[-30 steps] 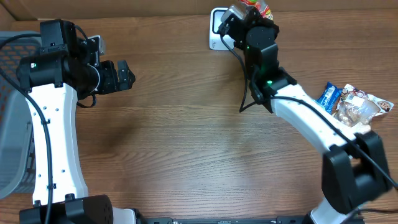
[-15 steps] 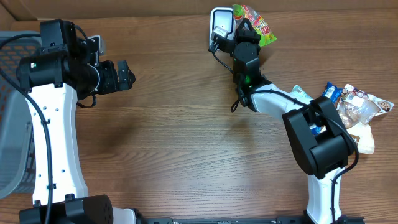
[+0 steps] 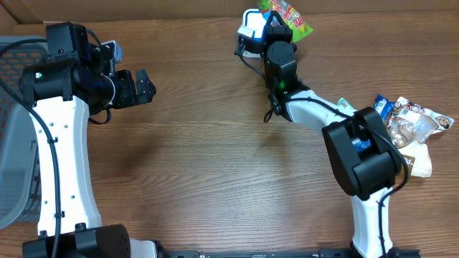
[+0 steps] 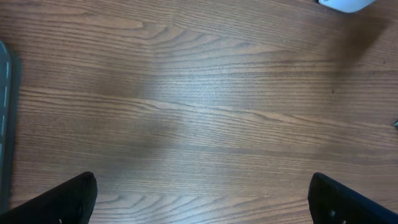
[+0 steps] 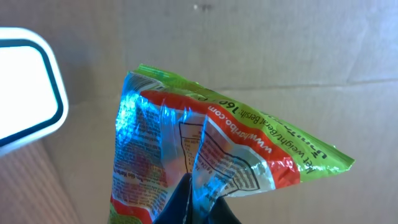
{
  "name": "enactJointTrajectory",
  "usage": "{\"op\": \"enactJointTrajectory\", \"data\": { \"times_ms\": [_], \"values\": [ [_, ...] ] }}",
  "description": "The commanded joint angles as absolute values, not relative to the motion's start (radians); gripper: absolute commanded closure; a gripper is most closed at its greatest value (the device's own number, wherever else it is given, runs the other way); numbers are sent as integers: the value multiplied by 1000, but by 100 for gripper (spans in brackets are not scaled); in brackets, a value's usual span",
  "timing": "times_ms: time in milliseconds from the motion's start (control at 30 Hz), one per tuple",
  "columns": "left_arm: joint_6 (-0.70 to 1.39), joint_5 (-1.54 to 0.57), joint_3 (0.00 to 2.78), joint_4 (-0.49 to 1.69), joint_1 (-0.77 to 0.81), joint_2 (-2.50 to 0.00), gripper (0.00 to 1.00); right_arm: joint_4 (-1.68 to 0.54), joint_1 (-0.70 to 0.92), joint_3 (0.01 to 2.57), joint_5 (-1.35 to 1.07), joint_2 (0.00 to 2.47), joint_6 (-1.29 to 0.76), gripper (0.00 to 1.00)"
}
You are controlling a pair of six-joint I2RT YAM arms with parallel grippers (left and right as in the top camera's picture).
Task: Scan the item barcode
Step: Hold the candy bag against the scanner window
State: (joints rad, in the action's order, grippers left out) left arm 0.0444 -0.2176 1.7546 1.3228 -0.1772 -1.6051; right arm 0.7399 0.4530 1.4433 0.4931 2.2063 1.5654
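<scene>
The right pincer (image 5: 198,200) was clenched on the bottom edge of the bag (image 5: 205,149), a crinkled green and red foil pack that stood up from its fingertips with its printed back turned to the wrist camera. Just left of the pincer in that view, the scanner (image 5: 25,87) showed a bright white window in a dark frame. It was close beside the bag, though whether the two touched could not be told. From overhead, the bag (image 3: 290,14) stuck out just beyond the pincer at the far edge of the table (image 3: 215,165). The scanner (image 3: 249,29) sat right beside the pincer, on the side towards the left arm. Well behind that pincer, near the base of its arm, lay a heap of snacks (image 3: 412,127). The left pincer (image 3: 145,87) was released, its fingers (image 4: 68,200) spread wide over bare wood with nothing between them, well apart from the bag. A grey basket (image 3: 11,143) lay behind it at the table's edge, and its rim showed to the pincer's left in its own wrist view.
</scene>
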Motion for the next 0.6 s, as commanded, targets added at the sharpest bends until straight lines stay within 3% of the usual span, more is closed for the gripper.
{"op": "enactJointTrajectory", "data": {
  "times_ms": [0, 567],
  "values": [
    [22, -229, 1749, 1323, -176, -1602, 0, 753, 449, 1522, 474, 2255, 1601, 96],
    [22, -229, 1749, 1323, -176, -1602, 0, 639, 443, 1546, 496, 2301, 1665, 96]
  ]
}}
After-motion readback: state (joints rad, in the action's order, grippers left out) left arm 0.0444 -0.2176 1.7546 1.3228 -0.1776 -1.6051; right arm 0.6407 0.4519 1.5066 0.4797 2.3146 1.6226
